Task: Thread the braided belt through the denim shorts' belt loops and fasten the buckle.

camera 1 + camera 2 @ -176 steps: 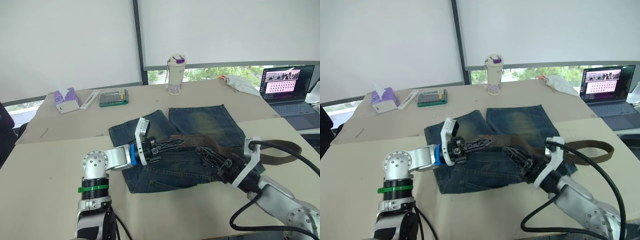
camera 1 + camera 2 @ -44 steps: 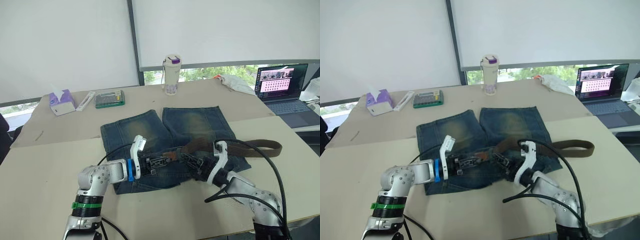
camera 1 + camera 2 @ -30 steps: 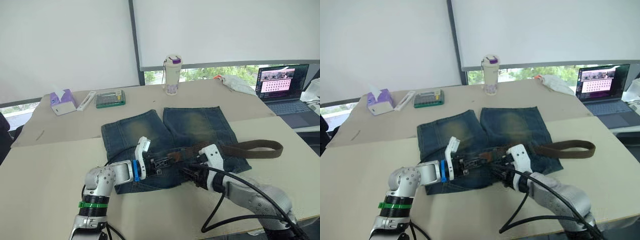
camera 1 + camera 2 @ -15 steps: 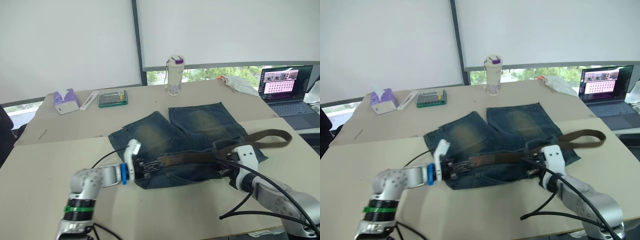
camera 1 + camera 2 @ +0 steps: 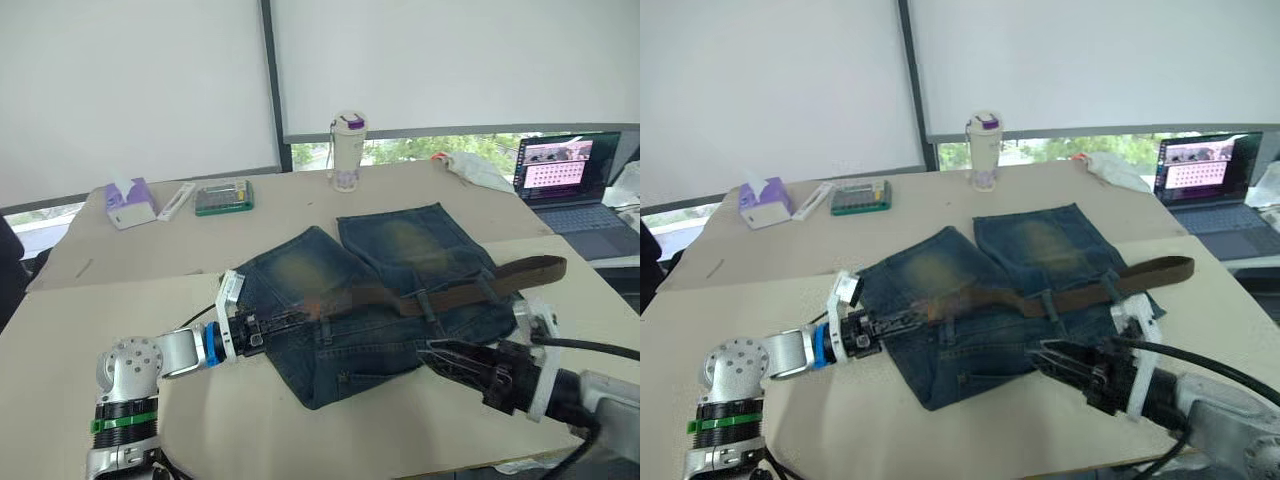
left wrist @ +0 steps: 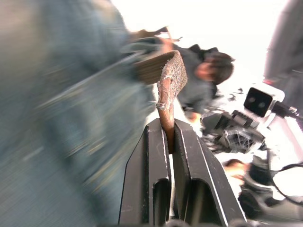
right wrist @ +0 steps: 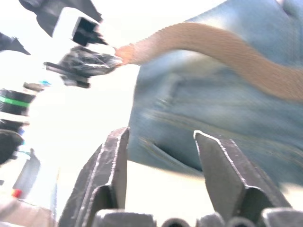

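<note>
The denim shorts (image 5: pixel 400 250) lie rumpled mid-table, waistband toward me. The braided belt (image 5: pixel 470 283) runs along the waistband from the left, its far end (image 5: pixel 548 264) lying past the shorts on the right. Two belt loops (image 5: pixel 426 301) (image 5: pixel 487 284) cross over it. My left gripper (image 5: pixel 293 318) is shut on the belt's brown end (image 6: pixel 166 101), just off the shorts' left side. Near the shorts' front edge, my right gripper (image 5: pixel 436 350) is open with nothing between its fingers (image 7: pixel 113 156). I cannot make out the buckle.
A lidded cup (image 5: pixel 347 150) stands at the back middle. A tissue box (image 5: pixel 128 202), a white stick (image 5: pixel 178 200) and a green case (image 5: pixel 223 196) lie back left. An open laptop (image 5: pixel 560 170) and a white cloth (image 5: pixel 470 168) are back right.
My left gripper has pulled the belt end leftward, dragging the shorts askew and shortening the tail on the right. My right gripper has drawn back off the waistband toward the front edge and stands open.
</note>
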Controlling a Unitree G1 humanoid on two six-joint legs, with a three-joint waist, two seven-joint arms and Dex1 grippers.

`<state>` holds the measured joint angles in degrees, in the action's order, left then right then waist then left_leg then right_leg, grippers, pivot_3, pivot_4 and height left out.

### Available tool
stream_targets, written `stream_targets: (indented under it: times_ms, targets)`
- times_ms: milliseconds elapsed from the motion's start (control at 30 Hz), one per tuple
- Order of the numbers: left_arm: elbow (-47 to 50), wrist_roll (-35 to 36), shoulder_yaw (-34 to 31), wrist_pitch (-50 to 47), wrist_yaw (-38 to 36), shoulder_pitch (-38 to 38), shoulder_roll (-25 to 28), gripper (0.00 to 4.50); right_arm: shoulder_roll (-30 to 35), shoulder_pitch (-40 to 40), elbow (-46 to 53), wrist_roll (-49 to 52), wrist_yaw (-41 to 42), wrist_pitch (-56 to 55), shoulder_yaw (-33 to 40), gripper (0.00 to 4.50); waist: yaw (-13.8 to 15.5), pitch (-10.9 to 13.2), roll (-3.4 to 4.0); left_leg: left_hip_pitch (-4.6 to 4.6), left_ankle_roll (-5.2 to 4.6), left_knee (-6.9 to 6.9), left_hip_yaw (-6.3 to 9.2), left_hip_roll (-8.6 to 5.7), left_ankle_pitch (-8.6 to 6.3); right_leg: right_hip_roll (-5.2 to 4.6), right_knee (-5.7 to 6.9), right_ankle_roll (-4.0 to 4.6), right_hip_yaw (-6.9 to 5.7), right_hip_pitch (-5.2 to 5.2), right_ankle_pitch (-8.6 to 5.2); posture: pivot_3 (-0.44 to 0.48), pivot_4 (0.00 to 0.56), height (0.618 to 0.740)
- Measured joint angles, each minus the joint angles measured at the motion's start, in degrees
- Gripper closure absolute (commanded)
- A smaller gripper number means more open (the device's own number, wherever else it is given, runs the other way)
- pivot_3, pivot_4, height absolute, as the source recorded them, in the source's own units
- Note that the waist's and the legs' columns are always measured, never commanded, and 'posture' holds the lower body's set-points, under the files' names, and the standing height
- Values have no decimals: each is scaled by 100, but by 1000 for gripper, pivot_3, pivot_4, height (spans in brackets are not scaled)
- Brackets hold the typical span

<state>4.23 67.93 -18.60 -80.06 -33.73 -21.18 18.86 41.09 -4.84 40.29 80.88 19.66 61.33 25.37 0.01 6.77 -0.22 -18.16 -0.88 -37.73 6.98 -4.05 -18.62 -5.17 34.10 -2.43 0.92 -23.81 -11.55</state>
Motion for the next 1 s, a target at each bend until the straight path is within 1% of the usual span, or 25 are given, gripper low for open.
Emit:
stream_targets:
  times_ms: [33,100,133,200,300,433,533,567,667,700,867,933,1000]
  targets:
    - [3,112,35,-25,61,-63,-122,4500,-161,199,-24,79,-257,-60,-274,2190,-1,-1,3,8,5,-2,2,-2,3,-1,0,-1,0,-10,-1,0,150,740]
    - [11,279,65,-33,208,-111,-264,4500,-618,598,-192,59,-743,-128,-910,2190,-2,-4,9,2,57,-4,0,-3,33,-2,5,0,4,-28,0,0,150,740]
    - [11,390,111,-36,289,-149,-349,4500,-881,749,-310,15,-972,-145,-1243,2190,16,-8,15,-6,59,-5,4,-3,34,-4,4,1,4,-33,0,0,150,740]
    - [15,538,159,-45,402,-174,-384,4500,-1264,960,-538,-23,-1293,-251,-1574,2190,49,-19,33,-7,58,-5,4,-6,34,-7,3,2,5,-36,1,0,150,740]
    - [22,674,212,-46,511,-173,-379,4500,-1595,1215,-751,48,-1574,-504,-1651,2190,80,-19,31,-6,53,-7,5,-14,31,-12,1,2,5,-33,2,0,150,740]
    - [70,764,352,-46,541,-153,-277,4500,-1698,1438,-873,194,-1744,-718,-1651,2190,69,-21,35,-4,53,-4,6,-11,31,-4,3,3,3,-35,2,0,150,740]
    - [85,798,430,-19,542,-153,-213,4500,-1665,1526,-946,372,-1761,-781,-1652,2994,54,-22,35,-3,53,-4,6,-9,32,0,3,3,4,-35,2,0,150,740]
    - [86,798,449,-11,541,-152,-190,4500,-1632,1547,-956,376,-1763,-781,-1660,3393,52,-22,35,-3,53,-4,6,-10,32,-1,3,3,4,-35,2,0,150,740]
    - [133,795,521,17,524,-147,-110,4500,-1457,1598,-1032,357,-1757,-775,-1778,4335,58,-22,35,-3,52,-4,6,-10,31,-1,2,3,3,-34,2,0,150,740]
    - [137,791,534,26,519,-146,-88,4500,-1425,1600,-1048,348,-1747,-775,-1798,4453,58,-22,36,-3,52,-4,6,-10,31,-1,3,3,3,-35,2,0,150,740]
    - [220,615,705,258,389,-142,-2,4500,-1243,1701,-1052,301,-1702,-775,-1861,4453,57,-22,36,-4,52,-4,5,-10,31,-1,1,4,4,-34,2,0,150,740]
    - [403,308,876,547,250,-101,90,3763,-1208,1711,-1078,216,-1699,-777,-1903,4500,57,-22,36,-4,52,-3,4,-10,31,-1,1,4,4,-34,2,0,150,740]
    - [612,-134,1027,1053,9,-23,234,3176,-1189,1732,-1140,65,-1732,-774,-2016,4500,54,-22,35,-4,53,-3,2,-7,32,-1,0,5,6,-35,2,0,150,740]
